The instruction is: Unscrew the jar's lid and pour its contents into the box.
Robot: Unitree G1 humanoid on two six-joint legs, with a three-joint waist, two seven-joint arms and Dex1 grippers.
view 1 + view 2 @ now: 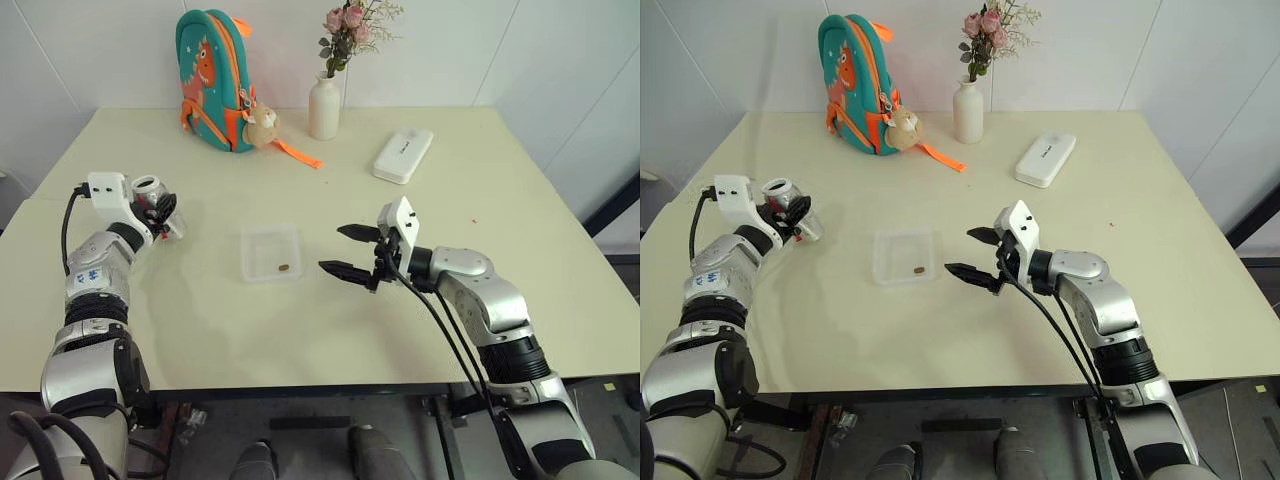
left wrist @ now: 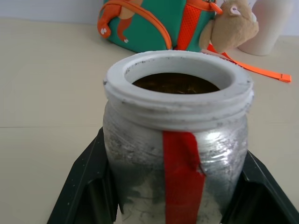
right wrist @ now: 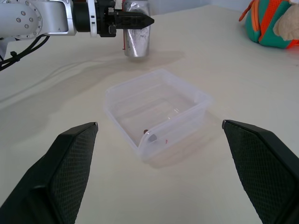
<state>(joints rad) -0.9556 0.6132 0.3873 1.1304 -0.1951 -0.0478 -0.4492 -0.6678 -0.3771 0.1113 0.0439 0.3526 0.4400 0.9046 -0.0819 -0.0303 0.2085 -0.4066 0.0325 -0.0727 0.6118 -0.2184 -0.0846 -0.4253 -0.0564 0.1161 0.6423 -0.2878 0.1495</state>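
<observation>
1. Now at nine o'clock on the table [image 1: 430, 300]: left gripper [image 1: 160, 212] clamped around the jar [image 2: 175, 154], upright, lid off, brown contents [image 2: 175, 83] visible through the open mouth.
2. At centre: the box [image 1: 271, 252], one small brown bit on its floor.
3. At three o'clock of the box, just beside it: right gripper [image 1: 347, 251], spread wide, empty.
4. At twelve o'clock: backpack [image 1: 215, 80], vase [image 1: 324, 108], white case [image 1: 403, 155].

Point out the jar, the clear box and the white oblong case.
jar [image 2: 175, 154], left wrist view, on its side wall at the red stripe.
box [image 1: 271, 240], left eye view, on a bare part of its floor.
white oblong case [image 1: 403, 155], left eye view, middle of its top.
</observation>
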